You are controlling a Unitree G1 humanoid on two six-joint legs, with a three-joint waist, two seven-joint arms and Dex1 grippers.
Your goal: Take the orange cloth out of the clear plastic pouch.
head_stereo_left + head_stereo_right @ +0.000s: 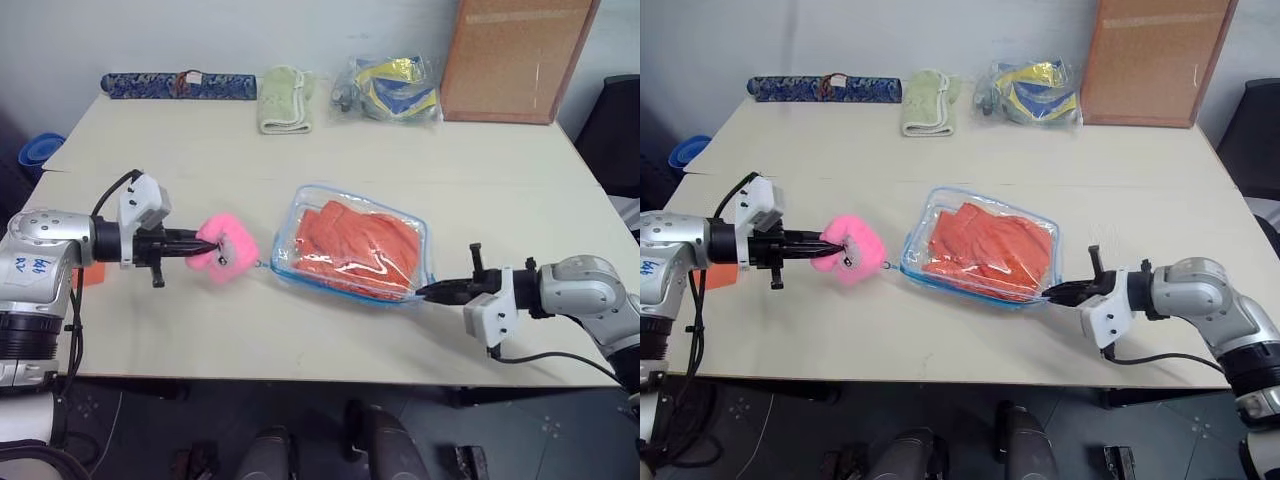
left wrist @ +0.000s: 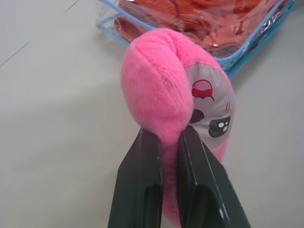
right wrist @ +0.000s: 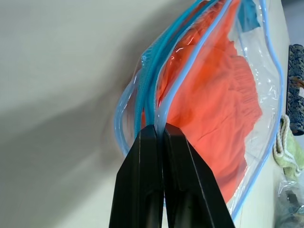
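Our left end effector (image 1: 208,247) is clenched on the pink plush bunny charm (image 1: 228,250); mid-tabletop (image 1: 500,170), the orange cloth (image 1: 360,250) lies inside the clear plastic pouch (image 1: 300,205), whose blue edge our right end effector (image 1: 425,292) pinches.

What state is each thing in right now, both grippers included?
Clear plastic pouch: lying flat on the table, pinched at its right end.
Orange cloth: folded, inside the pouch.
Pink plush charm: pinched between the left fingers.
Left gripper: shut on the charm.
Right gripper: shut on the pouch's blue edging.
Green cloth: folded, at the far edge.
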